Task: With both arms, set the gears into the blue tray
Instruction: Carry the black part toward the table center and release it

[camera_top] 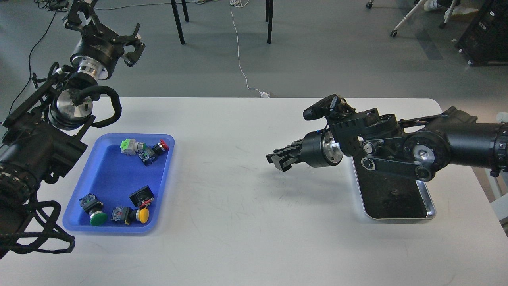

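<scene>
Fingers of our right gripper [278, 158] point left over the bare middle of the table [238, 222], drawn close together; whether they pinch one of the tiny gears we cannot tell, since nothing shows between the dark tips. Fingers of our left gripper [133, 47] stand spread and hold nothing, raised high beyond the far left edge of the table, probably to keep clear of the blue tray [101, 167] below.

We see that tray at the near left, carrying only push-button switches [141, 150] with green, yellow and red caps; no gear shows in it. On the right lies the steel tray [428, 200], half hidden under our right arm, with one small dark speck on its bottom that may be a gear [394, 192]. Our right arm, reaching leftward from there, suggests a carry toward the blue tray, though we judge this only from its pose.
</scene>
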